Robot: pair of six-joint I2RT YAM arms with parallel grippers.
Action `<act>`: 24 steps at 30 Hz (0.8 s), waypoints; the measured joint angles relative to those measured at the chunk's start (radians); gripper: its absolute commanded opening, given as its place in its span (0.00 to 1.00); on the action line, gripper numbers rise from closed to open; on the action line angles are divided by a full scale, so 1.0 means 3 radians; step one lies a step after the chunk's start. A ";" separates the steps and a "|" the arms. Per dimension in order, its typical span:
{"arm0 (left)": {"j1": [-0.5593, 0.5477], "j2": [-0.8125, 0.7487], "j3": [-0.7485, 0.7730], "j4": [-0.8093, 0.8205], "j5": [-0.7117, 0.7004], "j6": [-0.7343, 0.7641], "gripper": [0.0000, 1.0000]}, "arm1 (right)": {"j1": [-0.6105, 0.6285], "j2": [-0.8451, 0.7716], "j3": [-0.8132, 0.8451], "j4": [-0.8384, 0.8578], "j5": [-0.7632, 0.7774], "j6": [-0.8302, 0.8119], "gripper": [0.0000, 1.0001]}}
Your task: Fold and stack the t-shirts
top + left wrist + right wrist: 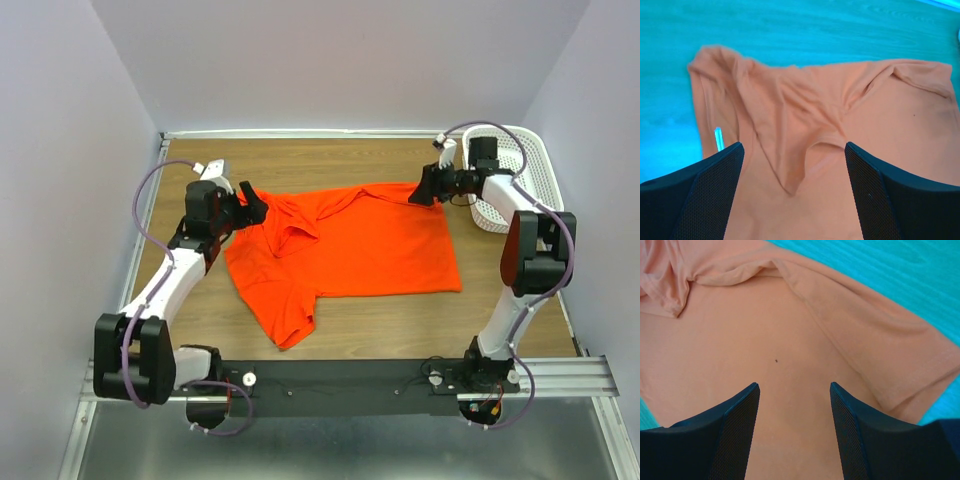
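The orange-red t-shirt (pixel 350 245) lies partly spread on the wooden table, its far edge rumpled and folded over, one sleeve reaching toward the near left. My left gripper (pixel 252 207) is open at the shirt's far left corner, above the fabric; in the left wrist view (pixel 794 150) the jaws stand wide apart over a fold of the shirt (pixel 805 115). My right gripper (pixel 418 190) is open at the shirt's far right corner; in the right wrist view (pixel 794 390) the jaws stand apart over flat cloth (pixel 790 340). Neither grips the cloth.
A white perforated plastic basket (pixel 525 175) stands at the far right, just behind my right arm. White walls close in the table on the left, back and right. A black rail (pixel 340 380) runs along the near edge.
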 measured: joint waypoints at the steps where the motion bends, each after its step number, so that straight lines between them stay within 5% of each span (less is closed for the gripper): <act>1: 0.0051 0.0023 -0.0072 0.0039 0.0032 -0.0047 0.89 | 0.0027 0.0062 0.0052 -0.0027 0.0001 -0.0001 0.65; 13: 0.0458 0.0590 -0.0298 0.0778 0.0261 -0.0955 0.78 | 0.0779 0.0767 0.0894 -0.0467 0.1015 -0.0422 0.63; 24: 0.0540 0.1742 0.0502 0.0909 0.0345 -0.1185 0.66 | 0.0548 0.0682 0.0790 -0.0552 0.1293 -0.0277 0.62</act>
